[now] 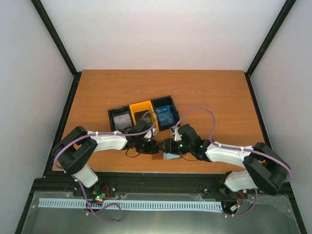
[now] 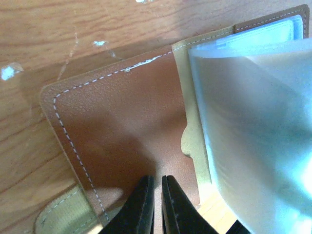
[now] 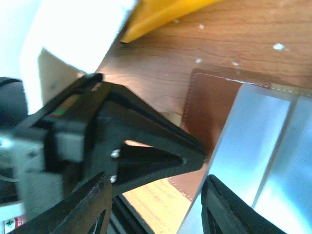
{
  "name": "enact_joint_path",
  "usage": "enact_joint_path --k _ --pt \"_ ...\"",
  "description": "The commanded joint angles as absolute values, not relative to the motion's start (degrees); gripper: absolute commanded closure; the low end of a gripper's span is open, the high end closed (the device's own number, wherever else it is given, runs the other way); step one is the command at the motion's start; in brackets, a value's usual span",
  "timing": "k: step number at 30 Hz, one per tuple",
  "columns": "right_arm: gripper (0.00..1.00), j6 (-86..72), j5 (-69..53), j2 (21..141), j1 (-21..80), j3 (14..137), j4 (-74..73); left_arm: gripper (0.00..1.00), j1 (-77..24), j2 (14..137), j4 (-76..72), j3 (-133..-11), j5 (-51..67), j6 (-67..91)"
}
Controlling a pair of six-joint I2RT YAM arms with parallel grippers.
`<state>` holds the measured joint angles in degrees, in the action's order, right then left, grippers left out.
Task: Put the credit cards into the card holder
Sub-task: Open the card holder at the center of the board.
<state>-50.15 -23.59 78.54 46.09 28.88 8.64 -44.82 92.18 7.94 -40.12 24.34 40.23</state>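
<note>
The card holder (image 1: 165,157) lies open near the table's front edge, between both grippers. Its brown cover (image 2: 122,122) is flat on the wood, while its pale blue-grey pockets (image 2: 243,122) stand raised at the right. My left gripper (image 2: 157,195) is shut, its tips down on the brown cover with nothing visibly between them. My right gripper (image 3: 161,204) is open, with the left gripper's black fingers between its own and one finger (image 3: 224,204) against the pale pockets (image 3: 263,146). Credit cards sit in the tray: greyish (image 1: 122,119), dark (image 1: 142,116) and blue (image 1: 165,114).
A black-and-yellow three-compartment tray (image 1: 110,115) stands just behind the grippers, its yellow corner (image 3: 161,14) showing in the right wrist view. Both arms meet close together at the front centre. Black frame posts run along the table's sides.
</note>
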Motion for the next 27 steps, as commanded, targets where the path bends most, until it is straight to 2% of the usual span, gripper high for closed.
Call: enact_joint_path --k 1,4,11,18,24,27 --pt "0.49 -49.7 -23.3 72.8 45.7 27.1 13.7 0.93 -45.1 91.6 8.8 -39.0 21.9 41.1" --pt "0.50 -49.7 -21.2 72.7 45.6 27.3 10.6 0.93 -45.1 91.6 8.6 -38.9 21.9 41.1" --pt "0.73 -53.5 -5.5 67.0 45.6 27.5 -1.7 0.93 -45.1 91.7 8.4 -39.0 22.2 40.7" --pt "0.83 -55.5 6.5 59.0 45.6 27.7 -13.4 0.93 -45.1 91.7 8.5 -39.2 22.2 40.5" --pt "0.95 -55.1 2.1 65.4 45.6 28.8 -17.4 0.93 -45.1 92.0 8.5 -39.5 22.4 40.3" --pt "0.97 -54.7 0.6 67.8 45.6 28.8 -17.0 0.93 -45.1 92.2 8.4 -39.6 22.4 40.3"
